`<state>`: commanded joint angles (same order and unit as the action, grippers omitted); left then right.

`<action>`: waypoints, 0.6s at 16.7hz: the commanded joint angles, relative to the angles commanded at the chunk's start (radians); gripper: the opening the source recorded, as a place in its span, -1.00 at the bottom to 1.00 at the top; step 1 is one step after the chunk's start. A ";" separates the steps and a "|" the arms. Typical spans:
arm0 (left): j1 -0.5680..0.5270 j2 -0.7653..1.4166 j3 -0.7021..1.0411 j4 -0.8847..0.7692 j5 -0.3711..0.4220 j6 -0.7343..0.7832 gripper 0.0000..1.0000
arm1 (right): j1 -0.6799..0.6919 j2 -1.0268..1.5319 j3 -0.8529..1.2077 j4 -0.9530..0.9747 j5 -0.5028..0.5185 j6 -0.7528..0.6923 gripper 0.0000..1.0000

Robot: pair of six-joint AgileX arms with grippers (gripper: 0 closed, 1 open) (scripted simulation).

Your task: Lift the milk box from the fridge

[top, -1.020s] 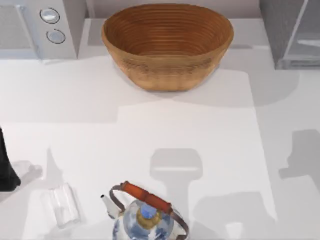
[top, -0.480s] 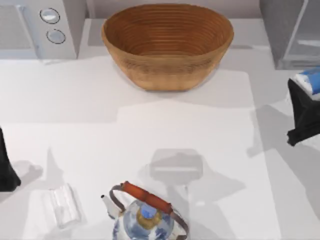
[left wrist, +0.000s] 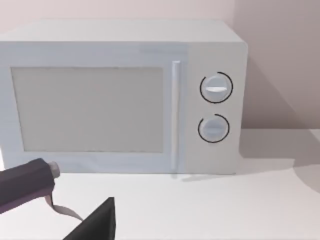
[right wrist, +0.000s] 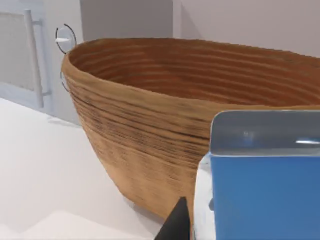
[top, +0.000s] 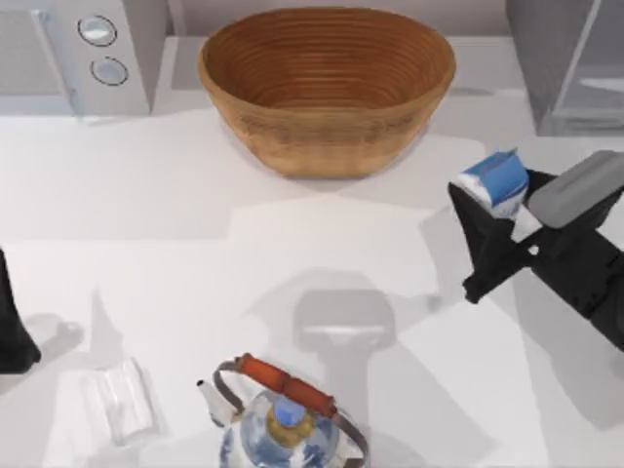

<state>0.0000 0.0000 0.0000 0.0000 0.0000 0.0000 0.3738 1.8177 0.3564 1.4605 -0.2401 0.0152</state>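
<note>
The milk box (top: pixel 497 181), a small blue carton with a white face, is held above the table's right side. My right gripper (top: pixel 499 193) is shut on it, and the arm reaches in from the right edge. The carton hangs in front of the fridge (top: pixel 564 60), the dark-grey cabinet with a pale door panel at the back right, and just right of the wicker basket. In the right wrist view the milk box (right wrist: pixel 260 185) is close up and blue, with one dark fingertip (right wrist: pixel 176 226) beside it. My left arm (top: pixel 14 322) is parked at the left edge.
A large wicker basket (top: pixel 327 86) stands at the back centre, also near in the right wrist view as the basket (right wrist: pixel 165 115). A light-grey microwave (top: pixel 78 49) with two knobs sits back left. A blue-and-white teapot (top: pixel 283 419) and a clear cup (top: pixel 122 398) are at the front.
My right arm has come in from the right edge with the milk box, moving left toward the basket. The left arm has not moved.
</note>
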 joint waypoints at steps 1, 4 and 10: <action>0.000 0.000 0.000 0.000 0.000 0.000 1.00 | 0.013 0.062 0.012 0.051 -0.008 0.000 -1.00; 0.000 0.000 0.000 0.000 0.000 0.000 1.00 | 0.045 0.217 0.044 0.177 -0.028 0.002 -1.00; 0.000 0.000 0.000 0.000 0.000 0.000 1.00 | 0.077 0.372 0.076 0.304 -0.048 0.001 -1.00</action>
<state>0.0000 0.0000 0.0000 0.0000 0.0000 0.0000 0.4509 2.1893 0.4325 1.7648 -0.2881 0.0165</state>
